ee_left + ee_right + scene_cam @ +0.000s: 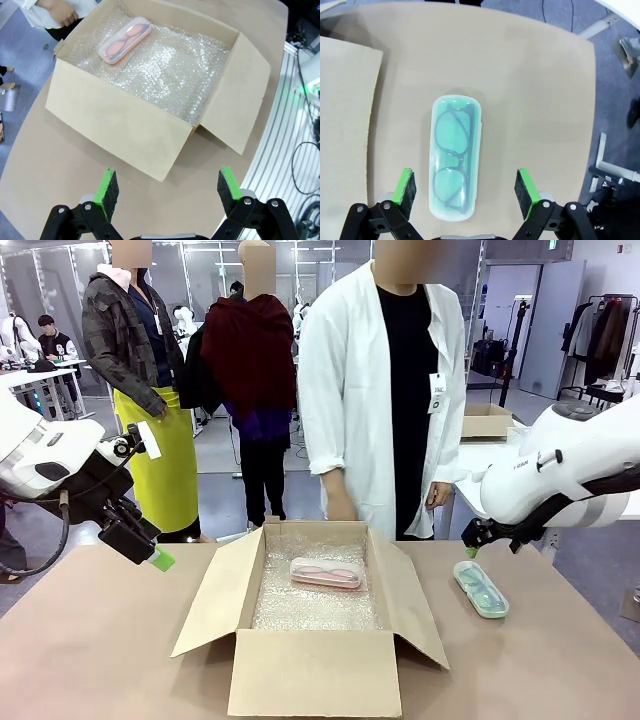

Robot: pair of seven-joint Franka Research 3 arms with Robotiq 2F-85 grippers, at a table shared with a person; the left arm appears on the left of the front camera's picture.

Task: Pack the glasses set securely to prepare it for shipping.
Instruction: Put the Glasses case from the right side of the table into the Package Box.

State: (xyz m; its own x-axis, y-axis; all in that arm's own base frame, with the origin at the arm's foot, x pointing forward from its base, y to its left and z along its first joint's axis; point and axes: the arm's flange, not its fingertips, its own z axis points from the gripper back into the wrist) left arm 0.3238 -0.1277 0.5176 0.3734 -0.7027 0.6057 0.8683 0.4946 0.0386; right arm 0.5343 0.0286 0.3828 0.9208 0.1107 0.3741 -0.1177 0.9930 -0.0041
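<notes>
On the desk (80,640) beside the cardboard box (315,675), the mint-green case (455,155) lies flat below the right tool (464,175), whose jaws are wide and released. The pink case (325,572) rests on bubble wrap (310,610) inside the box. The left tool (167,175) hangs released and empty. Closing off-centre could squirt the slick case sideways.

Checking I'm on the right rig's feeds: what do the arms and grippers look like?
The left arm and right arm have smooth, rounded white shells. A black cable loops under the left arm. The left gripper and right gripper are black linkages tipped with green pads.
</notes>
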